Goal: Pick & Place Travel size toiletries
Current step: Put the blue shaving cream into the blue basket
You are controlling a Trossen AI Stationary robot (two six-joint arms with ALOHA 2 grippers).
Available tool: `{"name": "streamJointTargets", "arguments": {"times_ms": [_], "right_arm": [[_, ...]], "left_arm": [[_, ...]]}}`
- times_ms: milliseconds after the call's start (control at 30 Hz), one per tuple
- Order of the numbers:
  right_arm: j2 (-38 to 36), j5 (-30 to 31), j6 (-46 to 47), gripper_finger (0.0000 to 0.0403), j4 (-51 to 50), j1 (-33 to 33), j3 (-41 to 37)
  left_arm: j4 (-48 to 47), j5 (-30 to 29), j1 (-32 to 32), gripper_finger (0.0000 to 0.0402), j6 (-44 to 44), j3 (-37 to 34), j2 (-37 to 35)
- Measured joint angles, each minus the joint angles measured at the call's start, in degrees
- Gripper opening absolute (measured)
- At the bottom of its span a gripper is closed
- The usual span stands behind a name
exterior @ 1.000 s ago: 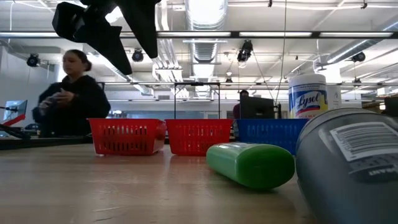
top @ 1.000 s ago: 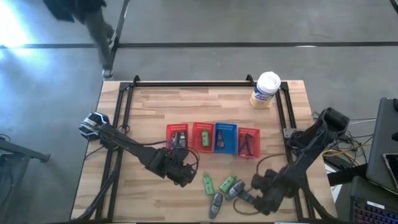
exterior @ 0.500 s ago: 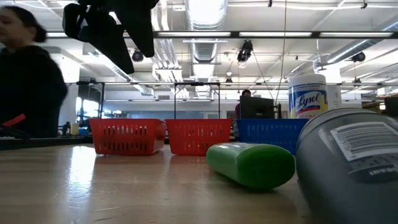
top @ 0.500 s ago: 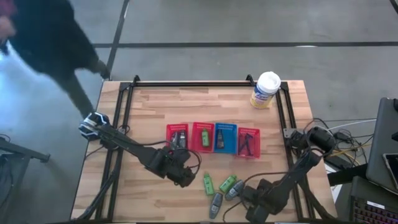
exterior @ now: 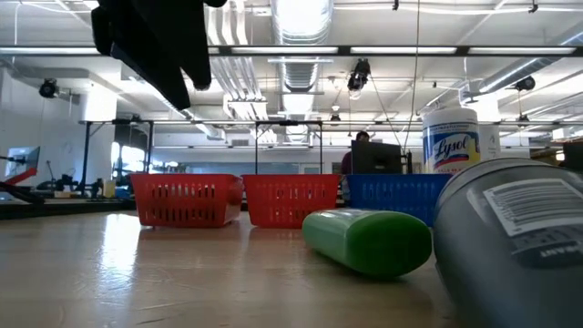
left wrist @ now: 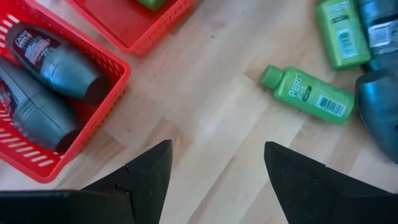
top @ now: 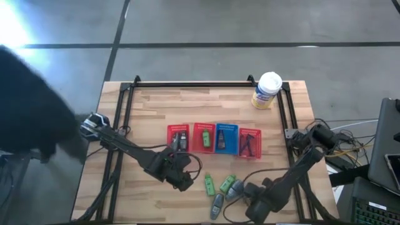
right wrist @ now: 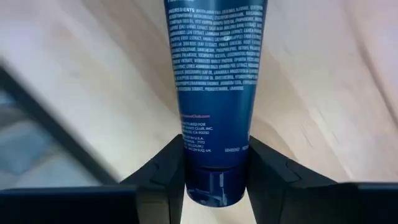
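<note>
A: Baskets?
B: Four in a row, mid-table. Leftmost red basket: two grey tubes. Next red basket: one green pack. Blue basket: one dark item. Last red basket: slim black pieces.
A: Loose toiletries?
B: Green packs and grey tubes lying just in front of blue basket.
A: Grippers?
B: Left gripper parted, empty, in front of leftmost basket. Right gripper clamped on dark blue tube, front-right of blue basket.

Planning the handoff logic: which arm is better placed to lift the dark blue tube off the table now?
Right. Its end effector already has both fingers around the dark blue tube's end. The left end effector hangs open above bare wood beside a red basket.
</note>
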Motion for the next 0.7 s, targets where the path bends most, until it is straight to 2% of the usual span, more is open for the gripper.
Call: {"name": "streamJointTargets", "arguments": {"times_ms": [167, 300, 400, 467, 700], "right_arm": [[-6.60, 2.36, 7.19, 0.0118, -1.94, 0.22, 0.04], [-13.56, 13.08, 17.43, 0.0125, -3.82, -1.24, -0.46], [-17.61, 21.08, 22.34, 0.0137, -3.98, -6.44, -3.30], [-19.59, 23.15, 20.87, 0.0136, -1.93, -11.71, -5.86], [-23.88, 20.93, 8.75, 0.0126, 10.92, -29.19, -15.20]], "left_arm": [[-0.36, -0.26, -0.13, 0.0259, 0.46, 0.02, 0.02], [-0.46, -0.77, -0.26, 0.0259, 0.45, 0.00, 0.02], [-0.48, -1.72, -0.39, 0.0259, 0.37, 0.00, 0.02], [-0.46, -2.00, -0.41, 0.0259, 0.35, 0.00, 0.02], [-0.45, -2.06, -0.41, 0.0259, -0.71, 0.00, 0.02]]}}
